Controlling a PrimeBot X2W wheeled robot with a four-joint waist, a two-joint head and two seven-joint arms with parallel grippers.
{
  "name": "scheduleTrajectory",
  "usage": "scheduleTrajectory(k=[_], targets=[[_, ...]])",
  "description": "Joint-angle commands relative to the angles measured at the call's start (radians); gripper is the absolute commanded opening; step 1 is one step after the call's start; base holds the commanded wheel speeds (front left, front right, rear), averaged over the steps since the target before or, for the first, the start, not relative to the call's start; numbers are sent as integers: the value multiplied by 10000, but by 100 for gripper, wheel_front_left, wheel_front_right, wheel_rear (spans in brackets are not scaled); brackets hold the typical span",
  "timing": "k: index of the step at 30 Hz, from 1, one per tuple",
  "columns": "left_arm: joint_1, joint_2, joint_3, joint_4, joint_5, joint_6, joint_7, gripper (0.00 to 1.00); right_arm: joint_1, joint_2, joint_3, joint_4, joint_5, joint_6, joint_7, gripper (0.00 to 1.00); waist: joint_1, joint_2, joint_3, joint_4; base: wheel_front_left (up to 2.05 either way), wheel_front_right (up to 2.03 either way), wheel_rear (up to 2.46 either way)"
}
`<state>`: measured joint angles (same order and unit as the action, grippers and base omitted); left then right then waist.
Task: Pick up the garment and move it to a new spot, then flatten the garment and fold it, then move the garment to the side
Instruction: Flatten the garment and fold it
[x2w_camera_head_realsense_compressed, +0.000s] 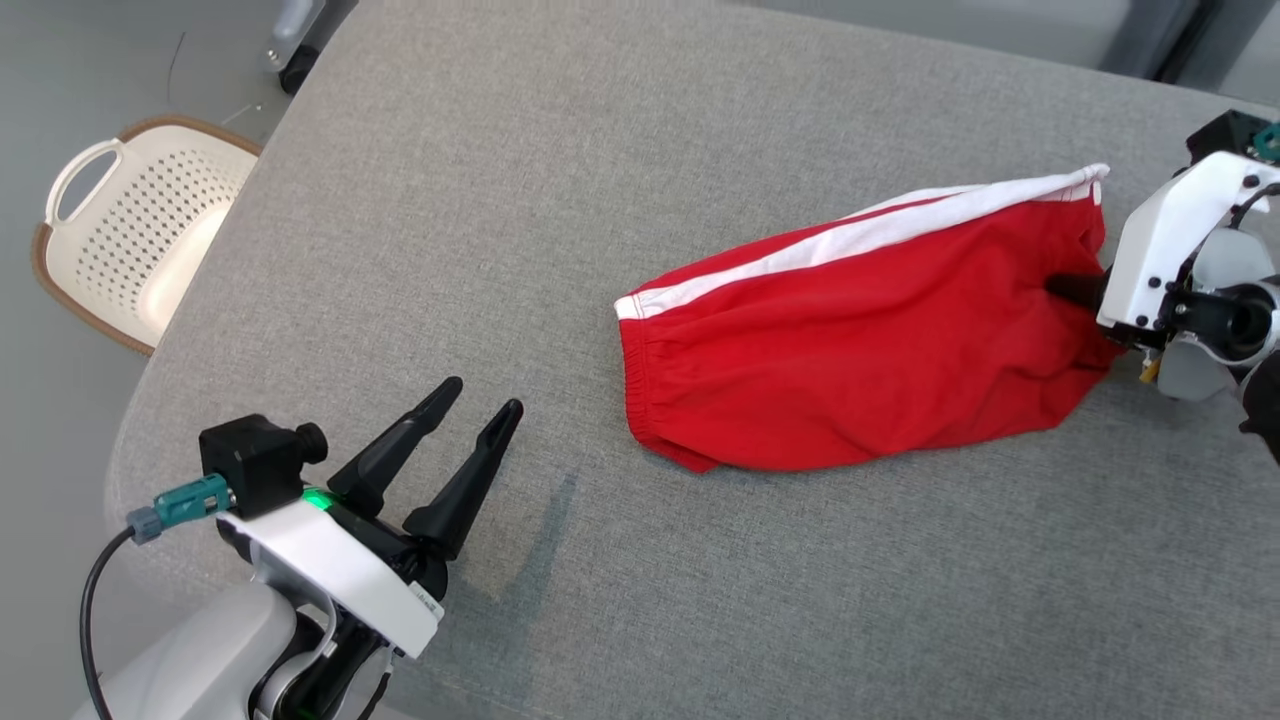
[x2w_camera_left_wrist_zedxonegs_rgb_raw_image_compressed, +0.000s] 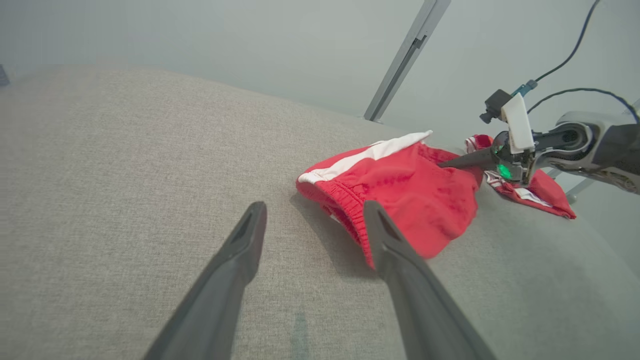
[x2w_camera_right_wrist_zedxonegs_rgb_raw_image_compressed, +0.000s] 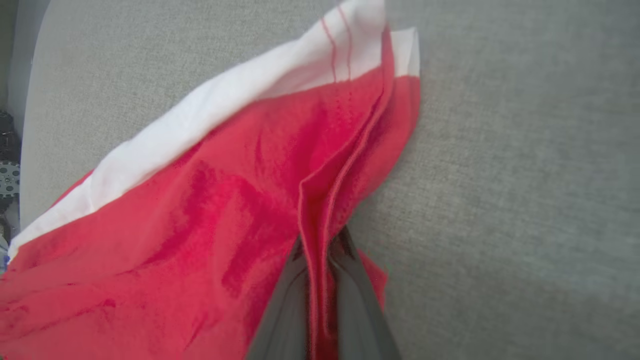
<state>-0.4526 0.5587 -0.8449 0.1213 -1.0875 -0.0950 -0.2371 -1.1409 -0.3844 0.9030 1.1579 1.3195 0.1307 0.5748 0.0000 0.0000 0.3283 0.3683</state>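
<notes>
Red garment (x2w_camera_right_wrist_zedxonegs_rgb_raw_image_compressed: 200, 225), one raised fold clamped tight in the right gripper (x2w_camera_right_wrist_zedxonegs_rgb_raw_image_compressed: 322, 247), lying on the right side of the grey padded surface (x2w_camera_head_realsense_compressed: 500, 200).
Cloth looks thin, soft and light: it should drape and bunch, not hold shape. Grip sits at the end away from the elastic waistband (x2w_camera_head_realsense_compressed: 640, 400); the waistband is the likely second hold for spreading flat. Left gripper (x2w_camera_head_realsense_compressed: 482, 394) hovers spread and empty, well apart from the cloth. White basket (x2w_camera_head_realsense_compressed: 190, 125) beyond the left edge.

White basket (x2w_camera_head_realsense_compressed: 140, 235) — beside grey table (x2w_camera_head_realsense_compressed: 560, 200)
</notes>
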Motion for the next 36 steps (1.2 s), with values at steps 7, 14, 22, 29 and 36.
scheduleTrajectory(k=[7,14,22,29,36], targets=[[589,-31,617,73,575,543,-238,100,1065,-392,21,-1202,281,3,-513,0,0,0,-1033,-616,0,0,0],[1078,-255,1254,120,1017,922,-272,100,2169,-745,-104,-2534,699,3,-1153,0,0,0,-1593,-1158,0,0,0],[2054,-770,2628,238,1615,947,-281,100,3712,-1338,-267,-4126,1041,3,-2378,0,0,0,-2010,-1897,0,0,0],[2566,-1260,3293,325,2198,791,-281,100,4612,-1659,-304,-5174,1127,3,-3158,0,0,0,-2138,-2477,0,0,0],[2801,-1605,3594,442,2562,599,-281,100,5420,-1973,-575,-5947,1328,4,-4168,0,0,0,-2259,-2793,0,0,0]])
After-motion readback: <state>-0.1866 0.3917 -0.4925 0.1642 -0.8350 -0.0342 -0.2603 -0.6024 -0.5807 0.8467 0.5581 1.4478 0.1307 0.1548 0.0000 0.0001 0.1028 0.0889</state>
